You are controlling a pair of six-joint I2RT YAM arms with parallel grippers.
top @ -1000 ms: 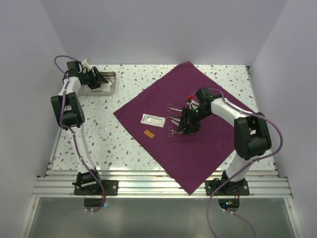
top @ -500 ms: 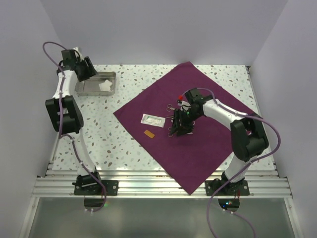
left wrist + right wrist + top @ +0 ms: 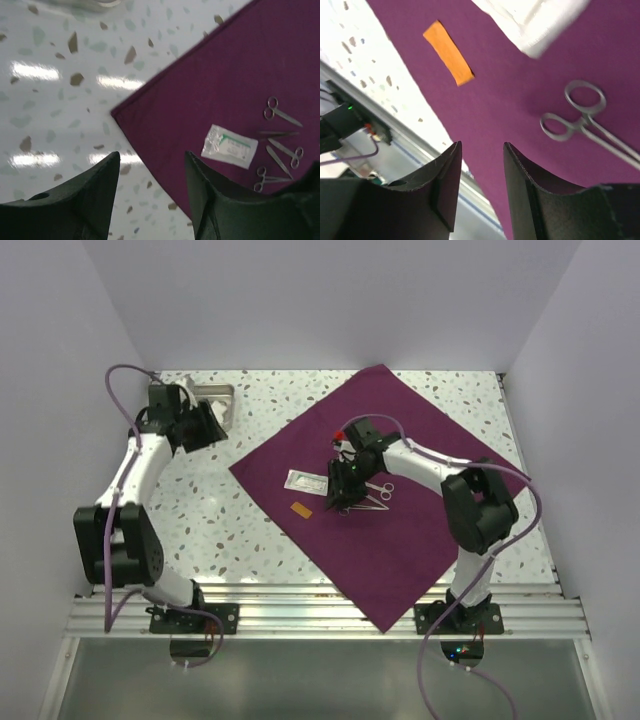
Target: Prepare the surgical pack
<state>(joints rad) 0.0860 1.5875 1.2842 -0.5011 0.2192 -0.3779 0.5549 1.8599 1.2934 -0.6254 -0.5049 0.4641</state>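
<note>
The surgical pack (image 3: 400, 540) lies opened out as a flat purple sheet, set cornerwise on the centre-right of the tabletop (image 3: 200, 500), with nothing folded yet. On it rest a white packet (image 3: 230, 146), an orange strip (image 3: 448, 53) and a few steel instruments (image 3: 378, 491).

Both arms have shifted in the last second. The left gripper (image 3: 152, 157), which was over the metal tray (image 3: 218, 397) at the far-left corner, has swung off it toward the sheet. Its wrist view now looks down on the sheet's left corner. Its jaws are spread and carry nothing.

The right gripper (image 3: 481, 147) has slid leftward across the cloth, from above the instruments to a spot just beside them, near the packet and the strip. Its jaws also stand apart with only bare cloth between them, so it holds nothing.

Read together, the moves suggest that laying out the contents is winding down or being tidied. The left arm coming over empty-jawed toward a cloth corner may mean wrapping is about to start. The right arm seems placed to nudge or pick up one of the small items first.
</note>
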